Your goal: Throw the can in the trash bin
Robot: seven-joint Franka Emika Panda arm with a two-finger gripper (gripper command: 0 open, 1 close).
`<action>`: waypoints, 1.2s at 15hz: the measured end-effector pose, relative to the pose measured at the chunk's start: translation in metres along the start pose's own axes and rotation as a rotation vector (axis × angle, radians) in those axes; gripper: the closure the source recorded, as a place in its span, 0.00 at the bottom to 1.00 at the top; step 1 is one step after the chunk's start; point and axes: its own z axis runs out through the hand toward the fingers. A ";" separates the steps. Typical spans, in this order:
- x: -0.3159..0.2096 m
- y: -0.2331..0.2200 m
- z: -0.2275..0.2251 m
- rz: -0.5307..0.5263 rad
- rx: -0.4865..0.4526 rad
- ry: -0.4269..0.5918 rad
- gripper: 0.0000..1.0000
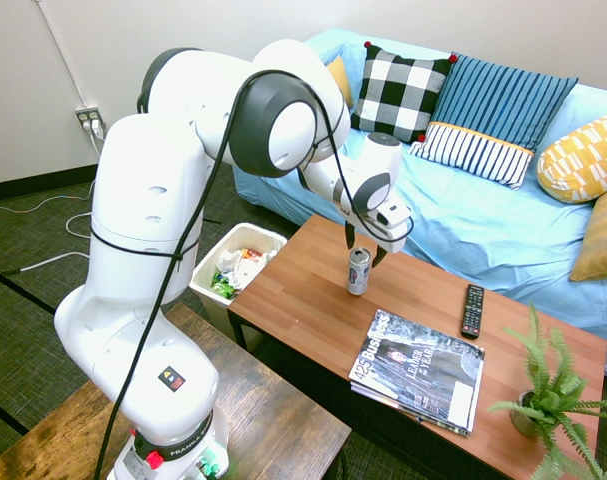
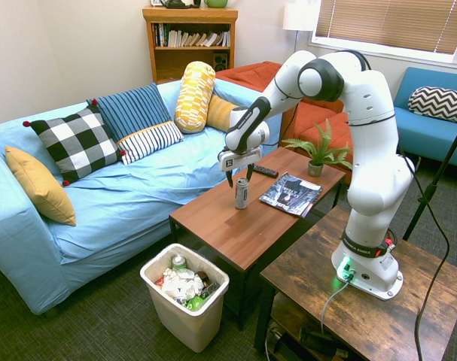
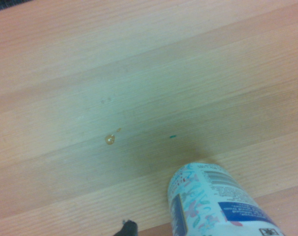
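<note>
White robot arm (image 1: 153,200), looming closest in the first exterior view, is being stretched over the wooden coffee table (image 1: 308,290). Its gripper (image 1: 365,246) is being held wide open and pointed down, one finger being kept to either side of the upper part of the silver can (image 1: 359,272); whether the can is being touched cannot be told. Upright on the tabletop, the can is being borne by the wood. Beside one end of the table, the trash bin (image 2: 184,297) is being filled partway by white, green and orange rubbish (image 2: 184,284). Farther along the tabletop, magazines (image 1: 420,368), a black remote (image 1: 472,311) and a potted fern (image 1: 548,395) are being supported, while the blue-covered sofa (image 2: 130,188) is being topped with patterned cushions (image 2: 77,144)
</note>
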 end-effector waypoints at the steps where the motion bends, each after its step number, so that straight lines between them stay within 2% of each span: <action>1: 0.000 -0.001 0.005 0.002 -0.006 -0.004 0.00; 3: -0.002 -0.001 0.007 0.004 -0.018 -0.012 0.00; 4: -0.002 -0.001 0.008 0.005 -0.020 -0.012 1.00; 18: -0.001 -0.001 0.015 0.024 -0.036 -0.041 1.00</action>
